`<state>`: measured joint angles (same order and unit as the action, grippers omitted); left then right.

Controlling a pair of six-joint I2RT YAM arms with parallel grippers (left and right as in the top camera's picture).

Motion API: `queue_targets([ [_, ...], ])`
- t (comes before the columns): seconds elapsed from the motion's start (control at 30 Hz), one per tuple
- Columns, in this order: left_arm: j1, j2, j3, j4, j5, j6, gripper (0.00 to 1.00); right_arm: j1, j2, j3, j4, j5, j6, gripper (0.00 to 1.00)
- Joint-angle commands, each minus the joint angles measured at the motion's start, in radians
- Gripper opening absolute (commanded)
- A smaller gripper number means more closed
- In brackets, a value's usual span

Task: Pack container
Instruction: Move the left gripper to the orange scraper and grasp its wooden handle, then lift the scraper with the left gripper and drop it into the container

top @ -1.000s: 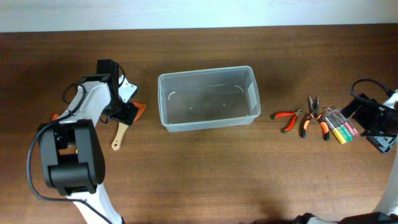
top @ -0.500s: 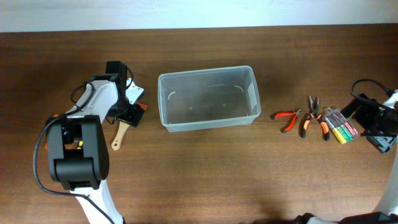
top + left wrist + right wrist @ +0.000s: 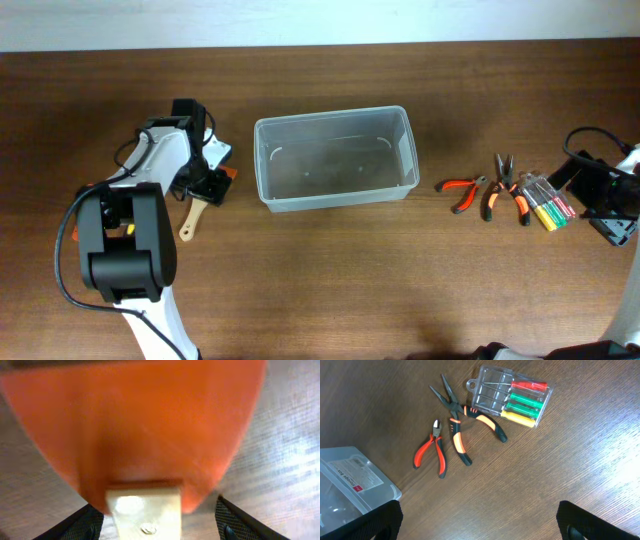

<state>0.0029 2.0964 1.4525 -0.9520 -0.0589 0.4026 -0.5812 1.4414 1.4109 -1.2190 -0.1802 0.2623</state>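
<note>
The container is seen at the centre of the brown table, upright, long side running L–R. In the right wrist view only one rounded corner w/ a white label is shown, at lower left.

To its left, near but not touching, a wooden-handled tool w/ an orange head is laid flat, handle pointed toward the near table edge. The left gripper is positioned low over it. In the left wrist view the orange head is blurred and fills most of the frame. The dark fingertips are seen on either side of the handle end, spread wider than it, w/ a gap on each side; nothing is clamped.

On the right, well apart from the container, three items are grouped: orange cutters, long-nose pliers w/ orange-black grips, and just beside these a clear screwdriver case (red, green, yellow handles). The right gripper is positioned beyond them, near the R table edge, jaws spread wide w/ only bare wood seen between.
</note>
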Motion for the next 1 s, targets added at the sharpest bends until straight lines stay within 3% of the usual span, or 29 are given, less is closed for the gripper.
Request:
queue_targets([
  [0.0,0.001,0.067,-0.026,-0.02,-0.036,0.063,0.73,-0.003,0.007,0.019,0.003,0.022,0.008,0.99],
  [0.27,0.014,0.068,-0.027,0.007,-0.035,0.046,0.72,-0.003,0.007,0.019,0.003,0.035,0.008,0.99],
  [0.4,0.026,0.069,-0.027,0.035,-0.035,0.017,0.43,-0.003,0.007,0.019,0.003,0.035,0.008,0.99],
  [0.53,0.026,0.069,-0.027,0.05,-0.035,0.018,0.24,-0.003,0.007,0.019,0.003,0.036,0.008,0.99],
  [0.57,0.026,0.069,-0.027,0.053,-0.035,0.018,0.14,-0.003,0.007,0.019,0.003,0.036,0.008,0.99],
  [0.63,0.026,0.069,-0.025,0.058,-0.035,0.018,0.03,-0.003,0.007,0.019,0.003,0.036,0.008,0.99],
  [0.8,0.019,0.061,0.099,-0.025,-0.047,0.018,0.02,-0.003,0.007,0.019,0.003,0.035,0.008,0.99],
  [0.97,-0.018,0.032,0.467,-0.196,-0.074,0.042,0.02,-0.003,0.007,0.019,0.003,0.035,0.009,0.99],
])
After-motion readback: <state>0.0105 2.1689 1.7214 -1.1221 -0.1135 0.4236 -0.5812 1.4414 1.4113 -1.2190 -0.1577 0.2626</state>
